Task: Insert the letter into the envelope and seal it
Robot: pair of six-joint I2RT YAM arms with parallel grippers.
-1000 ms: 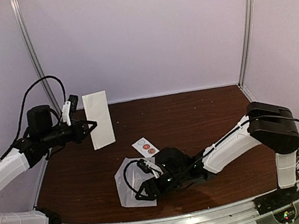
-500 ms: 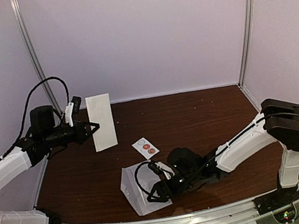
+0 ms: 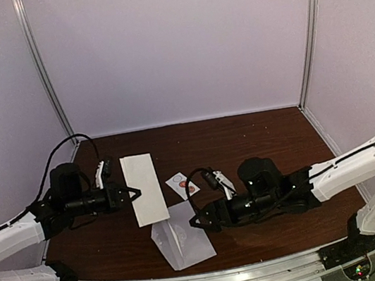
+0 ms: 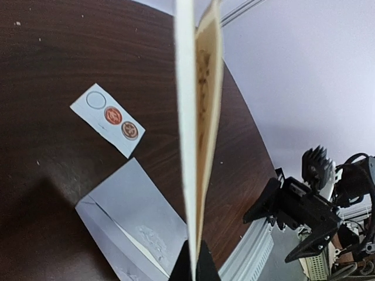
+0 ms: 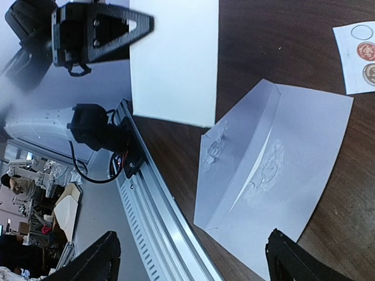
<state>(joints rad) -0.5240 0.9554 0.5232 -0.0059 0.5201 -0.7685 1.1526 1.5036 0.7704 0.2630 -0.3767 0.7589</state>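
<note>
Dark brown wood tops the bench [image 3: 259, 143], and the envelope [image 3: 181, 235] lies flat on it near the front edge, about midway between the two arms. It is pale grey-white and turned at an angle. A crease runs along one long side, with a faint embossed patch beside it. From where the cameras sit I cannot say for sure whether the flap is opened out or folded down.

At the left, the left hand [image 3: 136, 191] is clenched on the letter [image 3: 144, 189], pinching it by the middle of one long edge. The letter is a white folded sheet. From above it shows as a plain rectangle, with its near corner close to the envelope's far left corner. Seen edge-on from the left wrist, its two leaves part a little toward the far end, and the inner face looks tan.

Just right of the letter, a small white sticker strip [image 3: 182, 185] lies on the wood beyond the envelope, carrying two reddish round seals and one empty ring.

From the other side, the right hand [image 3: 200, 223] is held well above the envelope's right edge. Its two fingers are spread wide, grasping nothing, and the envelope shows between them in the right wrist view.
</note>
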